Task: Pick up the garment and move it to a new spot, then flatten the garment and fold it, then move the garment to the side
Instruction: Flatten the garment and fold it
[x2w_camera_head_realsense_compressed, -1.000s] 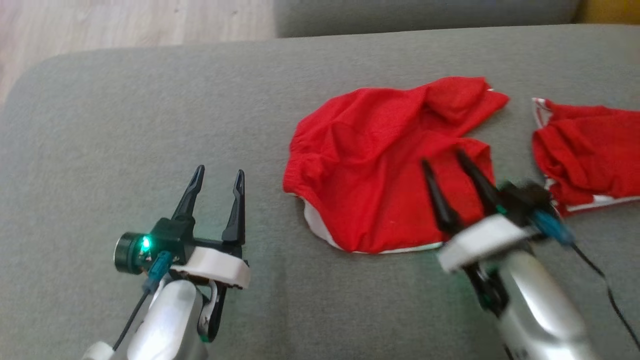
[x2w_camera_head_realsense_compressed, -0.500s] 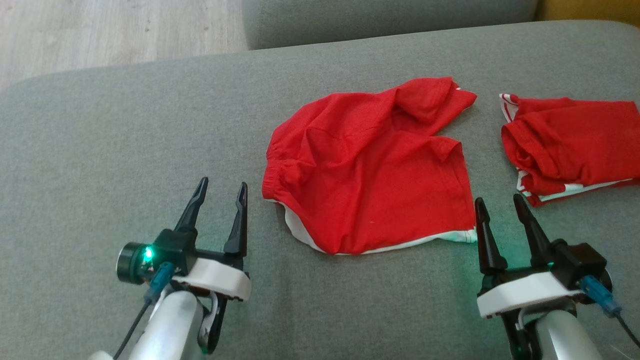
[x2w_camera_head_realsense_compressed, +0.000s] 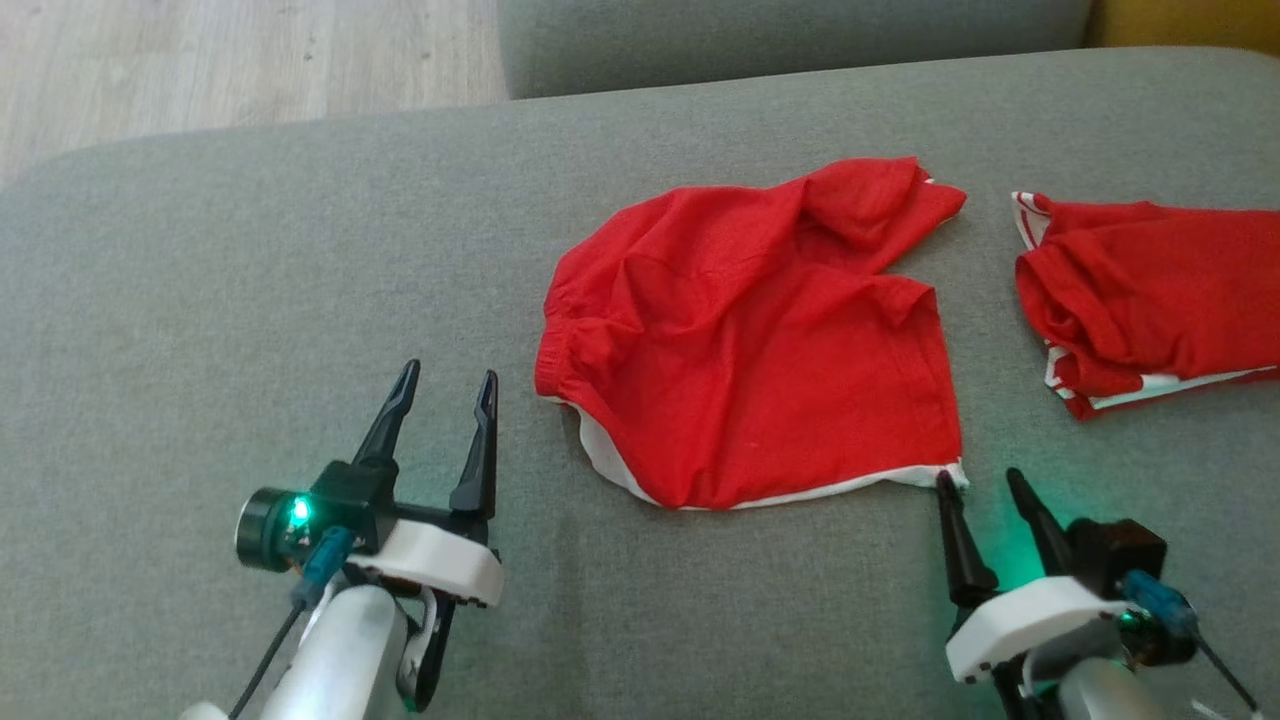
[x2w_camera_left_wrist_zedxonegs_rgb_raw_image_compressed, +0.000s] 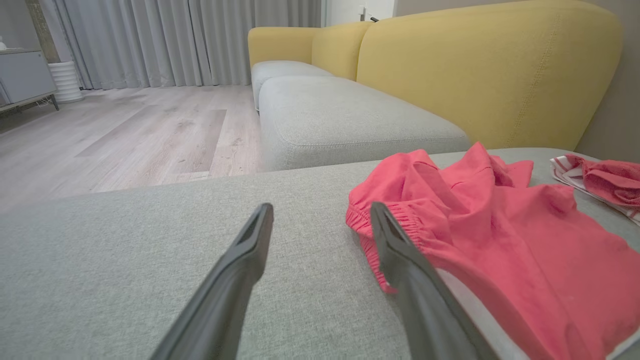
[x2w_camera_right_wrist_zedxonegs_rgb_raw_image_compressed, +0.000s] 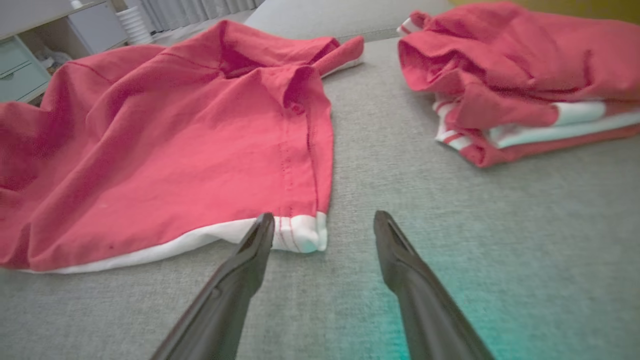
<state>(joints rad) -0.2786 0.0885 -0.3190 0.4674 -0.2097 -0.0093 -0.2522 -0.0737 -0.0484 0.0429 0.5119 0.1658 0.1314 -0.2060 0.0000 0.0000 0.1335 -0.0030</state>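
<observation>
Our right gripper (x2w_camera_head_realsense_compressed: 978, 478) stood low over the sofa (x2w_camera_head_realsense_compressed: 250, 300) with its fingers parted and nothing between them. Its left fingertip was just beside the white corner of the hem (x2w_camera_right_wrist_zedxonegs_rgb_raw_image_compressed: 300, 232) of the shorts (x2w_camera_head_realsense_compressed: 760, 370); whether it touched the cloth, we could not tell. Our left gripper (x2w_camera_head_realsense_compressed: 448, 373) was also parted and empty, near the waistband (x2w_camera_head_realsense_compressed: 562, 345) but apart from it. The shorts lay in the middle of the seat, between the two grippers. Their near leg was rather smooth down to the hem, but the far leg (x2w_camera_head_realsense_compressed: 870, 200) was turned over on itself and the waistband was bunched. A second red pile (x2w_camera_head_realsense_compressed: 1140, 290) lay to the right, apart from the shorts. We could not say from this whether the shorts were already at their new spot. By how they lay, we judged that the flattening was in hand and not finished: the far leg and the waistband still needed to be pulled out. No fold was made yet, and the move to the side was also left. So we judged that less than half of the task was done.
</observation>
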